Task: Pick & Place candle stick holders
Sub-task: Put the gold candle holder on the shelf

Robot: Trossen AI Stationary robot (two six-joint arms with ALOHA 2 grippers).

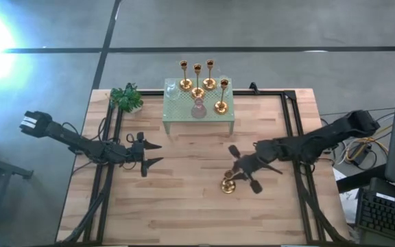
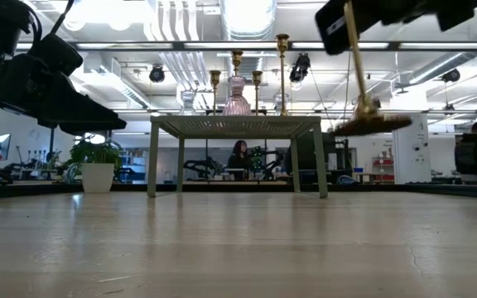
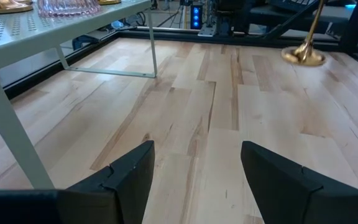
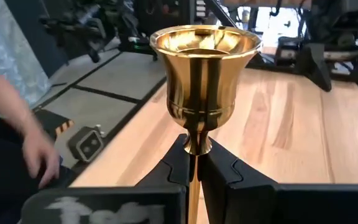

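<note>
A pale green perforated stand [image 1: 184, 113] sits at the far middle of the wooden table [image 1: 184, 206], raised on thin legs. On it rests a pink glass piece [image 1: 197, 110], perhaps a small vase. A small green plant [image 1: 127, 98] in a white pot stands just beside the stand's left end. A person's hand [image 4: 39, 155] shows beyond the table edge.

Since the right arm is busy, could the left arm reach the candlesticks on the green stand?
Probably yes: the left gripper is open and empty, with bare table between it and the green stand; the candlesticks stand uncovered on top.
</note>
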